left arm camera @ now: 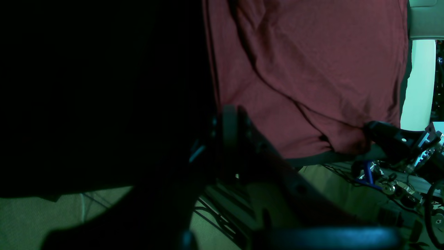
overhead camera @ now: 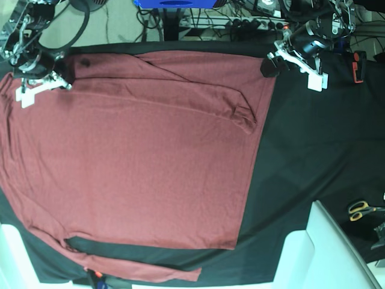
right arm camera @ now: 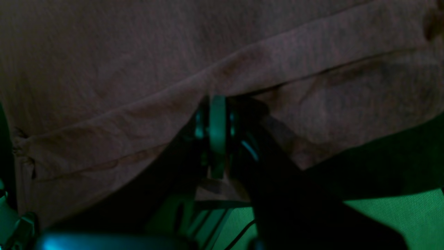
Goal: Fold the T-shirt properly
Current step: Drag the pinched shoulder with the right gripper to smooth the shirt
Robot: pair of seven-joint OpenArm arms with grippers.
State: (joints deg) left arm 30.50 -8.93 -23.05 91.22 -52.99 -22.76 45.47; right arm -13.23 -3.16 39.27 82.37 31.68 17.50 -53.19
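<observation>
The maroon T-shirt lies spread flat on the black table cloth, one long sleeve folded across its top. My right gripper sits at the shirt's far left corner. In the right wrist view its fingers are shut, with the T-shirt hem tucked between them. My left gripper is at the far right corner. Its shut fingertips meet the T-shirt edge, apparently pinching it. The right gripper also shows there, the cloth bunched against it.
Scissors lie at the right edge of the table. A white block stands at the front right and another white piece at the front left. Cables and a blue frame run beyond the table's far edge.
</observation>
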